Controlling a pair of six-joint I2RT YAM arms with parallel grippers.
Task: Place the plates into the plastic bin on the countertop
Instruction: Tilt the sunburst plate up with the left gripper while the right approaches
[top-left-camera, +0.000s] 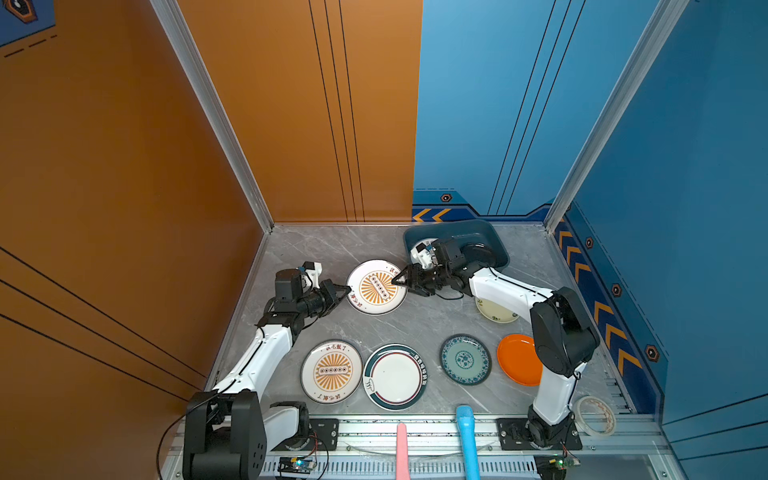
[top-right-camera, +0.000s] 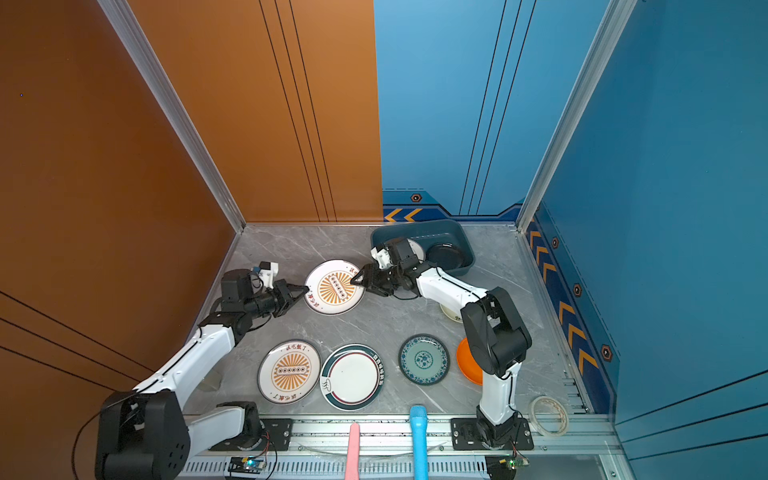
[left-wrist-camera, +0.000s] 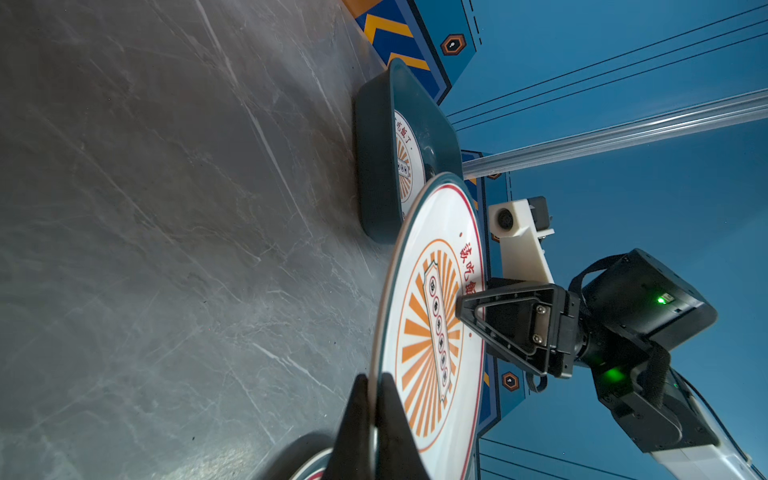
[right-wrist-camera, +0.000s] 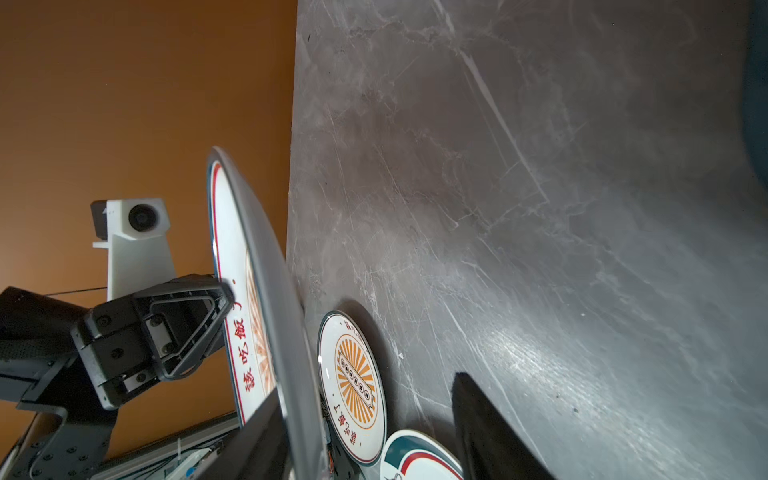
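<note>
Gripping the sunburst plate (top-left-camera: 376, 286) by one edge with the left end effector (top-left-camera: 348, 289), clenched tight. Holding it lifted off the bench (top-left-camera: 415, 324), near the plastic bin (top-left-camera: 457, 226), not inside. Straddling the opposite edge with the right end effector (top-left-camera: 395, 280), jaws spread, not closed on it.

In both top views the right arm (top-left-camera: 507, 291) covers part of the cream plate (top-left-camera: 496, 313) and the orange plate (top-left-camera: 517, 359), and its wrist hides much inside the plastic bin (top-left-camera: 457, 227). In the right wrist view the raised sunburst plate (right-wrist-camera: 232, 241) and the fingers (right-wrist-camera: 482, 424) of the right gripper (right-wrist-camera: 368, 386) are cut off at the edge.
</note>
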